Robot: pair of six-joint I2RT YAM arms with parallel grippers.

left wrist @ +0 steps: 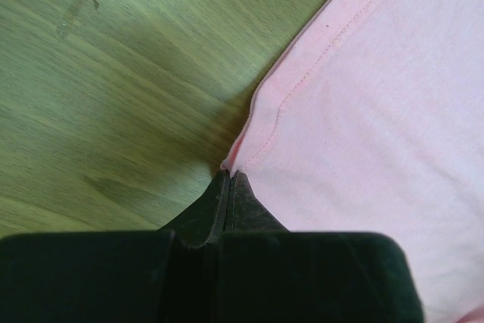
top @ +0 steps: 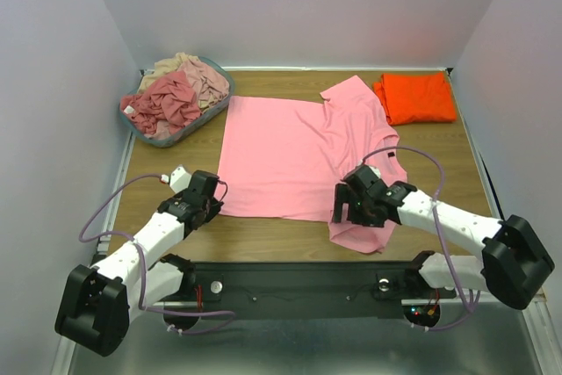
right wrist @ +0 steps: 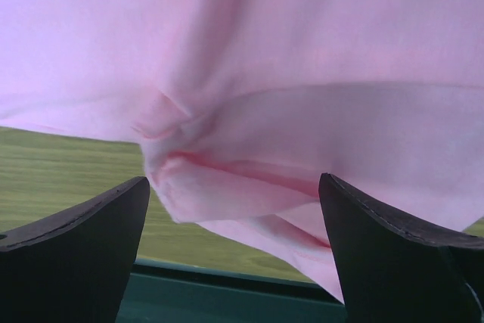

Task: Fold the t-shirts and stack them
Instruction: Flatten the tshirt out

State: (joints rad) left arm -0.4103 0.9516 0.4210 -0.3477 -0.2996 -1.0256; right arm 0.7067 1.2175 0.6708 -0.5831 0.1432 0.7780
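Observation:
A light pink t-shirt (top: 281,151) lies spread flat in the middle of the table, with its near right sleeve bunched up. My left gripper (top: 213,203) is shut on the shirt's near left corner; in the left wrist view the hem corner (left wrist: 231,158) sits pinched at my closed gripper (left wrist: 229,175). My right gripper (top: 339,210) is open at the bunched sleeve. In the right wrist view, folds of pink cloth (right wrist: 249,111) hang between the spread gripper (right wrist: 234,179), touching neither finger. A folded bright orange t-shirt (top: 414,97) lies at the back right.
A grey-blue oval basket (top: 189,132) at the back left holds a crumpled dusty rose shirt (top: 167,104) and a beige one (top: 189,72). White walls close in the table on three sides. The black arm rail (top: 290,283) runs along the near edge.

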